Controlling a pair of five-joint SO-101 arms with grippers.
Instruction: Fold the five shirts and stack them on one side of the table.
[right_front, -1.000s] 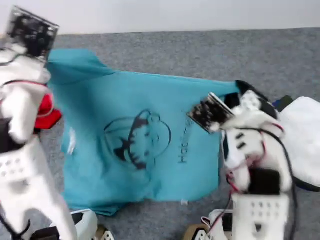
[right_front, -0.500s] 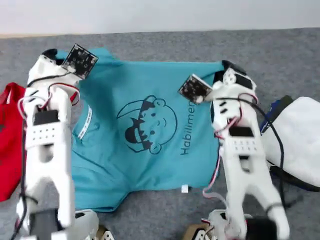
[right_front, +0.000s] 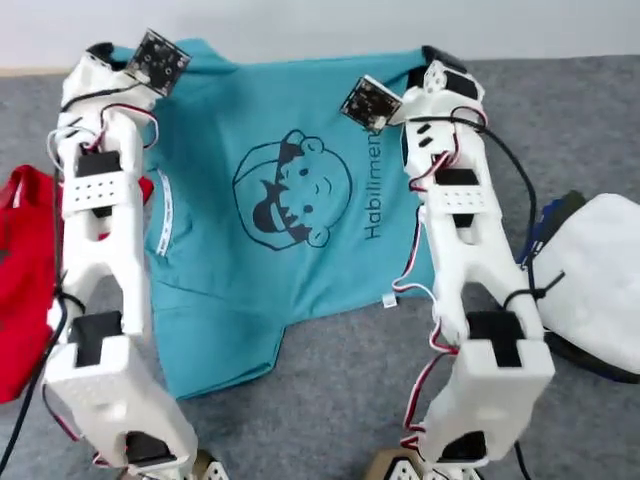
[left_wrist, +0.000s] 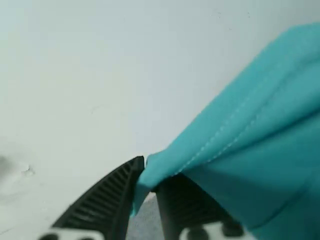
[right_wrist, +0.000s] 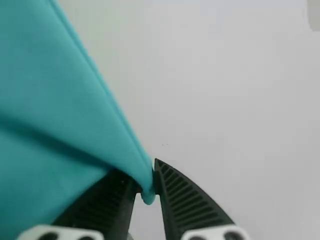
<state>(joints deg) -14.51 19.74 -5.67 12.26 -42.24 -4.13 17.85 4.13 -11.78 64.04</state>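
1. Two arms reached toward the top of the frame in the high view, each gripping an upper corner of the teal shirt, which lay spread over the upper centre of the grey surface with its cartoon print facing up.
2. The left end effector sat at the upper left of the frame, by the far edge of the surface. Its wrist view showed the left end effector clamped on a stitched edge of the teal shirt, with a pale wall behind.
3. The right end effector sat at the upper centre-right. In its wrist view the right end effector was pinched together on a folded edge of the teal shirt.
4. The shirt's lower part trailed toward the lower left of the frame, passing under the left arm, and a small white tag showed at its hem near the centre.
5. A red shirt lay bunched at the left edge, partly behind the left arm.
6. A white garment rested at the right edge, on top of a dark item.
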